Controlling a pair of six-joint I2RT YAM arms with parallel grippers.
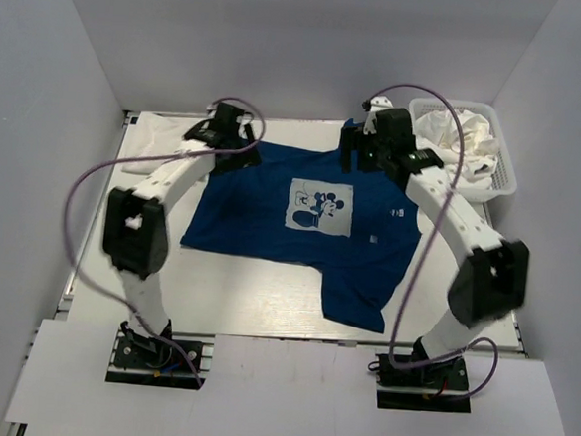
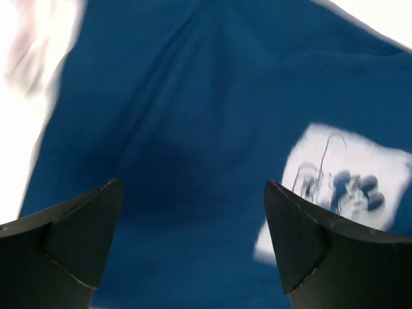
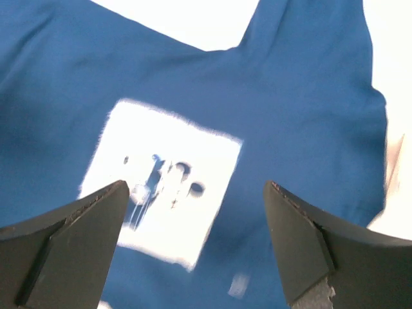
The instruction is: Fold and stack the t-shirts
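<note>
The blue t-shirt (image 1: pixel 270 227) lies spread on the desk (image 1: pixel 255 295) with its pale square print (image 1: pixel 319 207) facing up, and everything else can be placed from that print. The left arm (image 1: pixel 168 185) reaches beyond the print and to its left, over the shirt's far-left corner. The right arm (image 1: pixel 450 219) reaches beyond the print and to its right, over the far-right corner. Both wrist views show the fingers (image 2: pixel 71 238) spread wide with only blue cloth below, so the left jaws and the right jaws are both released and grasp nothing. The fold looks not yet begun, and the likely next move is a pinch at each far corner. Several things could go wrong. If one side pinches both layers and the other only the top one, the fold line would skew across the print. Unequal heights or timing between the arms would drag the shirt sideways and wrinkle it. A white cloth (image 1: pixel 157 129) lies further left of the print, close to the left corner, and could be caught in the same pinch. A flap of shirt on the near-right side of the print sticks out toward the desk's front edge and may trail or bunch. The white basket (image 1: pixel 508 178) of white shirts (image 1: pixel 460 140), far right of the print, sits near the right arm's elbow swing.
</note>
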